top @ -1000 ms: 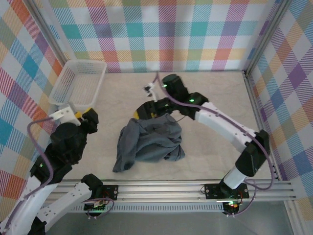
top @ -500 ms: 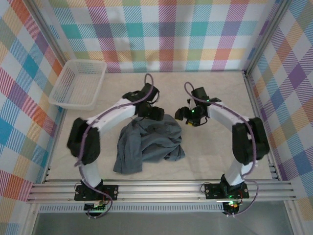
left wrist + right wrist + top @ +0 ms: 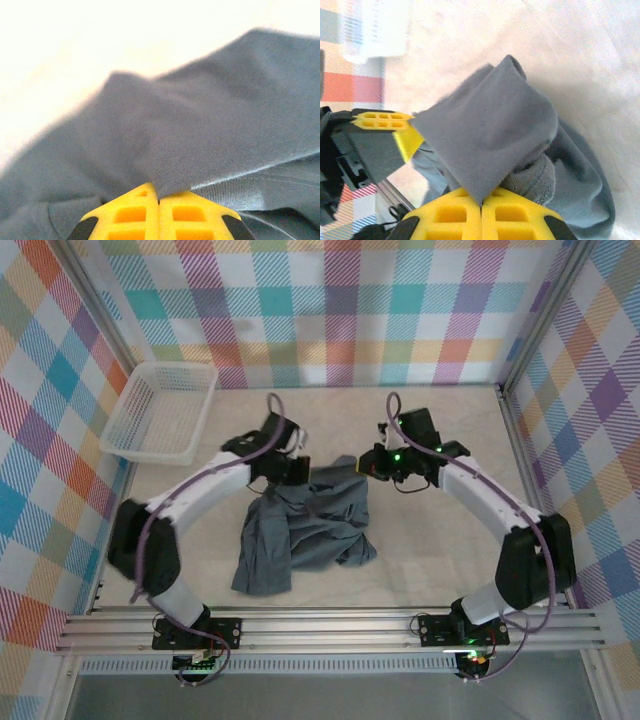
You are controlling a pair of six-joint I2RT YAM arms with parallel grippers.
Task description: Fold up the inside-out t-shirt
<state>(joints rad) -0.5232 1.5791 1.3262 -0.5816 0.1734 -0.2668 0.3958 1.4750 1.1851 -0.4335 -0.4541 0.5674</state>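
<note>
Left tool (image 3: 159, 194), right tool (image 3: 481, 200) cropped by bottom edge; t-shirt (image 3: 210, 125) blurred.

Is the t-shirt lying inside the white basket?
No, the t-shirt lies bunched on the table, apart from the basket in the far left corner.

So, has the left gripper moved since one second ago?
Yes. The left gripper went rightward, away from the white basket, and its jaws now pinch the t-shirt.

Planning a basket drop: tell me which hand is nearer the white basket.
The left hand, pinching the t-shirt nearer the white basket; the right hand pinches it farther away.
</note>
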